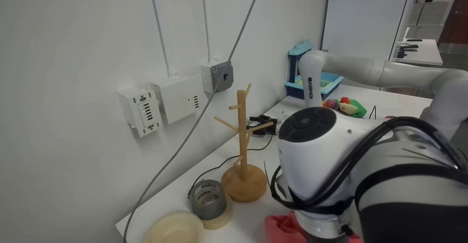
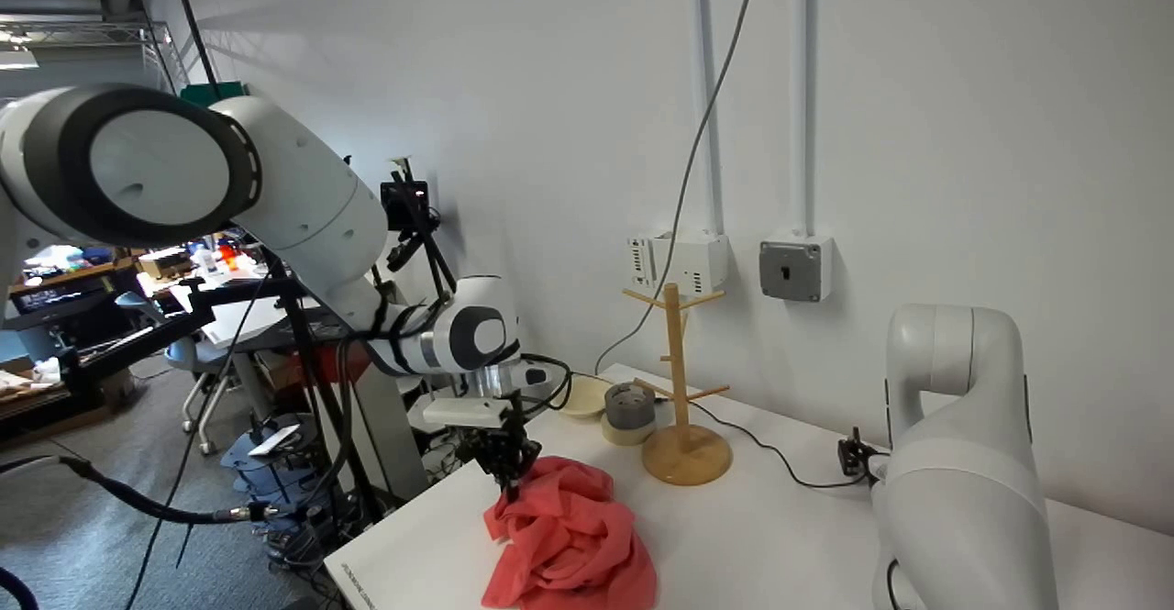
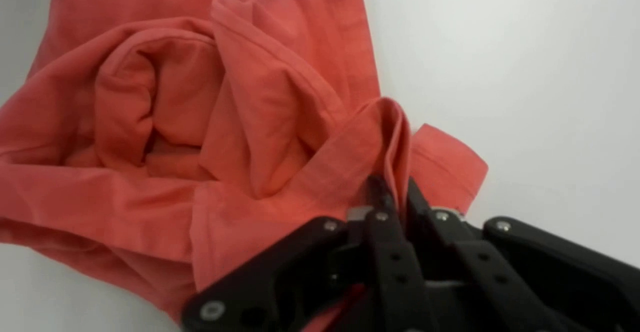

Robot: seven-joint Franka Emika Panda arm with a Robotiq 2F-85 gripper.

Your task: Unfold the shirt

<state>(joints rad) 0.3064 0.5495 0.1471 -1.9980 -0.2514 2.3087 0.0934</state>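
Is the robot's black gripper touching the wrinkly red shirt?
Touching. The wrist view shows the black jointed gripper pinching a fold of the wrinkled coral-red cloth shirt.

The coral-red cloth shirt (image 3: 265,137) looks matt and wrinkled; the black tool (image 3: 395,187) is matt, with shiny metal screws (image 3: 212,310). The tan, branched wooden stand (image 2: 680,390) looks smooth, as does the white counter (image 2: 780,541); the far white wall (image 2: 550,133) is matt.

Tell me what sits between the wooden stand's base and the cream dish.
A grey tape roll, stacked on a cream roll; both exterior views show it.
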